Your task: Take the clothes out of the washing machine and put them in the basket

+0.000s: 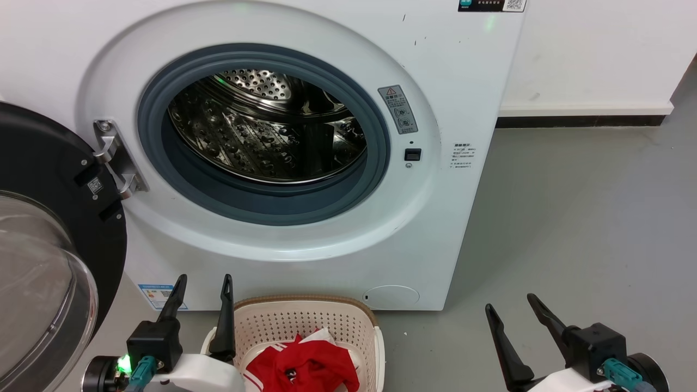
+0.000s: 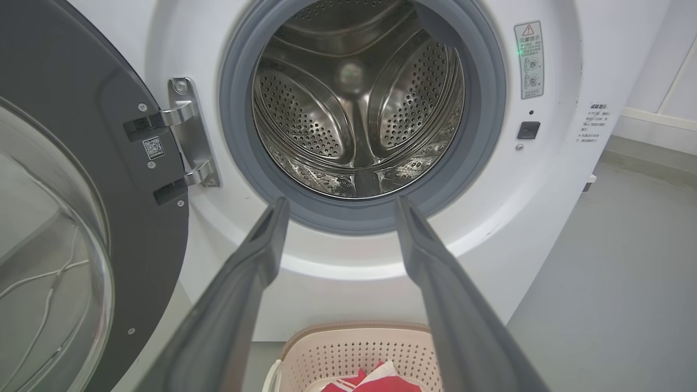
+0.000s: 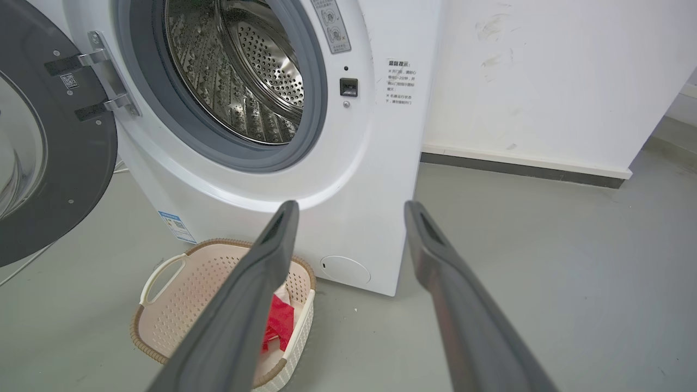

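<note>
The white washing machine (image 1: 305,261) stands in front of me, its porthole showing a bare steel drum (image 1: 261,130) with no fabric visible inside. Its black-framed glass door (image 1: 49,261) hangs swung out at the left. On the floor below sits the cream basket (image 1: 305,313) holding red and white clothes (image 1: 310,365). My left gripper (image 1: 202,286) is open beside the basket's left rim, nothing between its fingers. My right gripper (image 1: 512,305) is open over bare floor at the lower right. The basket (image 3: 174,294), clothes (image 3: 279,321), drum (image 2: 354,109) and basket rim (image 2: 354,332) also appear in the wrist views.
Grey floor (image 1: 572,228) stretches to the right of the machine, ending at a white wall with a dark skirting strip (image 1: 577,121). The open door takes up the space at the left.
</note>
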`<state>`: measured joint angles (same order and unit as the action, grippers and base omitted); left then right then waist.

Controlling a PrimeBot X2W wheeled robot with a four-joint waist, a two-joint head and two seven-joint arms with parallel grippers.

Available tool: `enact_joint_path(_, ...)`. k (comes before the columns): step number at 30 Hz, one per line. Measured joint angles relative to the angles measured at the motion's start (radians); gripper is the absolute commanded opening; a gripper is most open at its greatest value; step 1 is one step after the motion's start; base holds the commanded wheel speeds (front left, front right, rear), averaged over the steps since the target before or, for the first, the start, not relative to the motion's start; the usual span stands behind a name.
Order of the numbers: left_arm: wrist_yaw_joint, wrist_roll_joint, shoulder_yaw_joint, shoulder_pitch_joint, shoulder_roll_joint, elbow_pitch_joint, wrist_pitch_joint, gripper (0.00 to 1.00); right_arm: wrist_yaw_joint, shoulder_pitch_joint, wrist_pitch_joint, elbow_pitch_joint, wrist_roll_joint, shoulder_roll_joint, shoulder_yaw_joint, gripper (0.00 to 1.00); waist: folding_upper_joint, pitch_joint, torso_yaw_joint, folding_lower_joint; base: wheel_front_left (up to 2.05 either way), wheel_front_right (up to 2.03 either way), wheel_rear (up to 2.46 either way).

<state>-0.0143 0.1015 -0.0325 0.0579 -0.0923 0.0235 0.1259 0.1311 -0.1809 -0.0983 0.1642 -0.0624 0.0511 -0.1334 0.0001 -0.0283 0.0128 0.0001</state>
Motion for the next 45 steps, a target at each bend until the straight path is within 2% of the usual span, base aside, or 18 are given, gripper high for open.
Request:
enact_joint_path(8,0.005,0.007,-0.007,0.000,-0.004,0.003,0.000,1.00,0.000,0.002,0.002,-0.004,-0.006,0.000,-0.001,1.00,-0.0001,0.000,0.000,0.0000,0.00,0.00,0.00)
enact_joint_path(9,0.005,0.007,-0.007,0.000,-0.003,0.006,0.000,0.00,0.000,0.001,0.002,-0.006,-0.006,0.000,-0.001,0.00,0.0000,0.000,0.000,0.0000,0.00,0.00,0.00)
enact_joint_path(13,0.005,0.023,-0.004,0.006,0.007,0.044,-0.009,0.00,0.000,-0.012,0.001,-0.035,-0.023,0.001,-0.004,0.00,-0.0001,0.000,0.000,0.0000,0.00,0.00,0.00)
enact_joint_path(27,-0.014,0.297,0.021,-0.005,0.010,0.078,-0.053,0.00,0.000,0.024,0.014,-0.105,-0.328,0.015,0.017,0.00,0.0000,0.004,-0.002,0.0000,0.00,0.00,0.00)
enact_joint_path(45,-0.040,0.591,0.049,-0.044,0.016,0.109,-0.097,0.00,0.000,0.082,0.029,-0.176,-0.645,0.030,0.047,0.00,0.0000,0.008,-0.004,0.0000,0.00,0.00,0.00)
